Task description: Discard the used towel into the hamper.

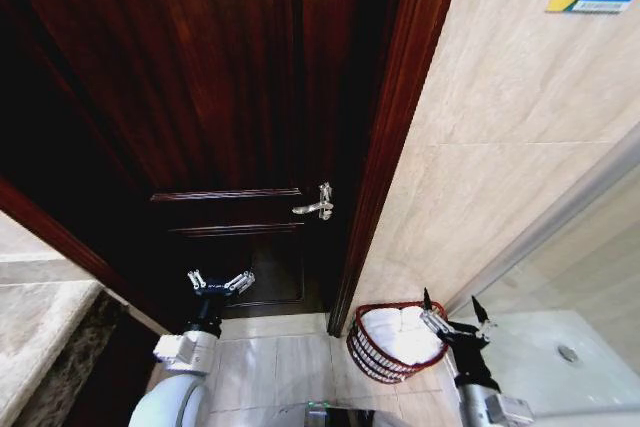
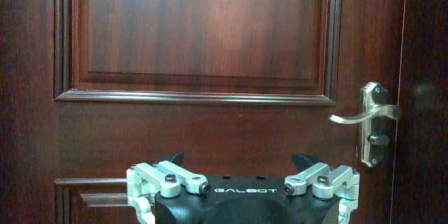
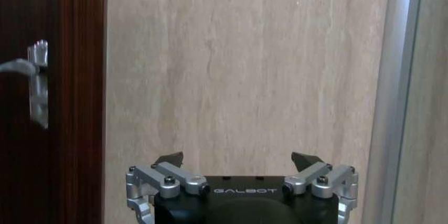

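White towel point(image 1: 398, 333) sits in the round red-brown wicker hamper point(image 1: 372, 354); right gripper point(image 1: 452, 311) above it and left gripper point(image 1: 220, 282) both gape empty — drop judged done, next likely retreat

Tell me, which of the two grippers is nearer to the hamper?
The right gripper: it hangs open at the hamper's rim, beside the white towel. The left gripper is open before the door.
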